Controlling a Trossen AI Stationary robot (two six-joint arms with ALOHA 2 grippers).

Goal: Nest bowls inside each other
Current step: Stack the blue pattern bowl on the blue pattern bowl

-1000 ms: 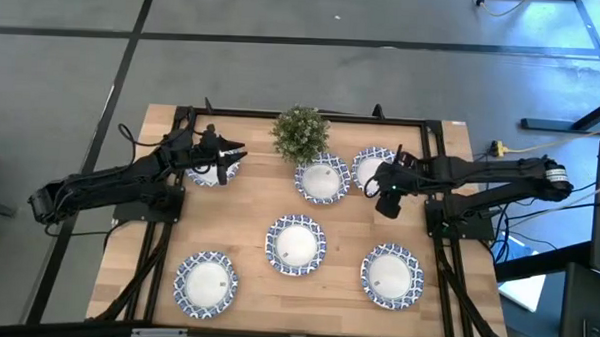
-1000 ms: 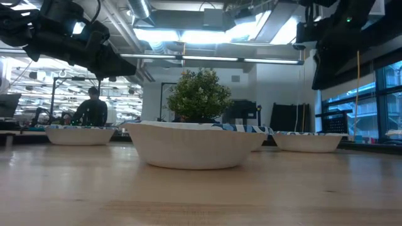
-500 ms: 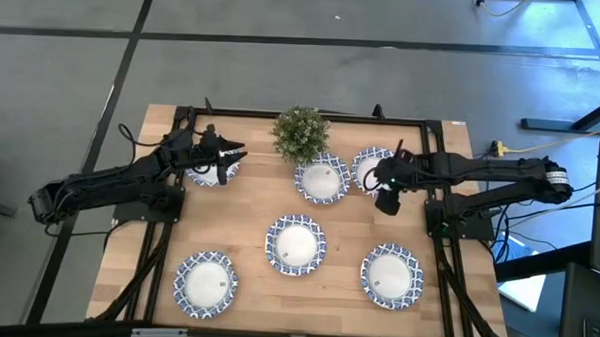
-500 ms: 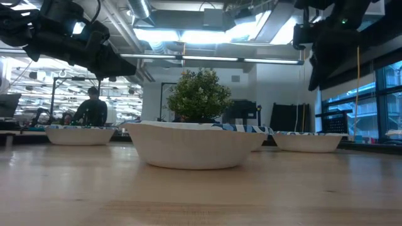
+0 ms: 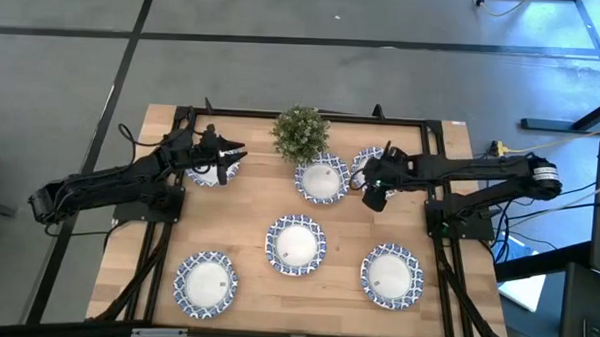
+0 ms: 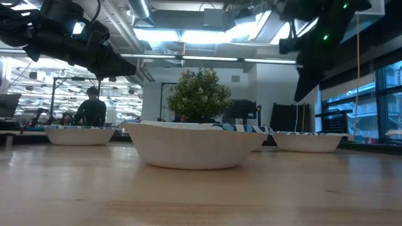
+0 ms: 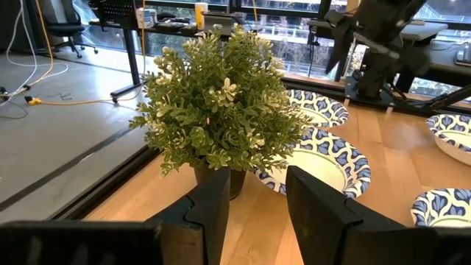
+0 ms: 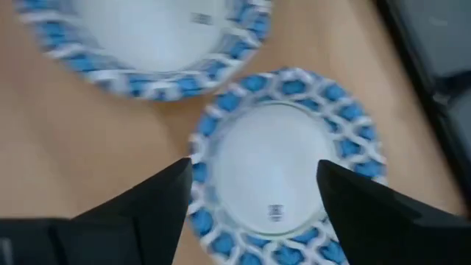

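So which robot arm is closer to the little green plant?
Left, narrowly. The left gripper is just beside the plant, over the back-left bowl; the right gripper hangs above the back-right bowl.

Six bowls (image 6: 195,145) on the table (image 6: 201,194), plant (image 6: 199,95) behind the back-middle one.
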